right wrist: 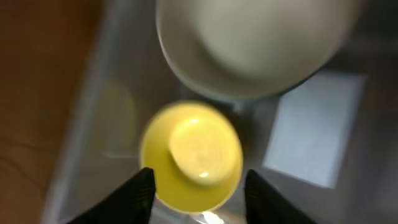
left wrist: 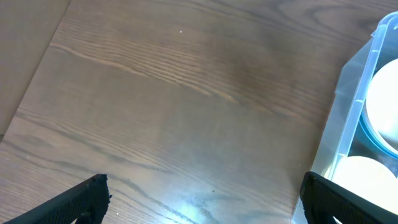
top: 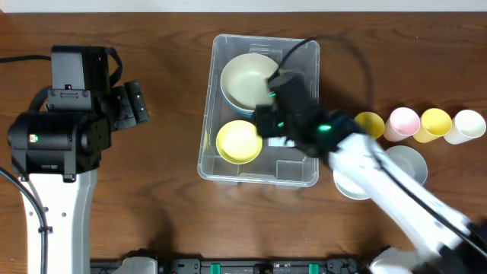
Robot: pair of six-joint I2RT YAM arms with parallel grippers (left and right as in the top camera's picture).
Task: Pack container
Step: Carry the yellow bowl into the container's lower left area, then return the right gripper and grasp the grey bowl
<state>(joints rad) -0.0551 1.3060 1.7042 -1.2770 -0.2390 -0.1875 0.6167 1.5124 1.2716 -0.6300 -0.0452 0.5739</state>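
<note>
While the right gripper (right wrist: 200,198) hangs, fingers apart, over an upright yellow bowl (top: 239,141) inside the clear plastic container (top: 259,180) mid-frame, the left gripper (left wrist: 205,202) sits spread wide above the brown wooden desk (left wrist: 174,93).

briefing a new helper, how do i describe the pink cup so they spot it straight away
Find the clear plastic container in the middle of the table. To its right runs a row of four cups; the pink cup is second from the container, the only pink one, between two yellow cups.
</note>
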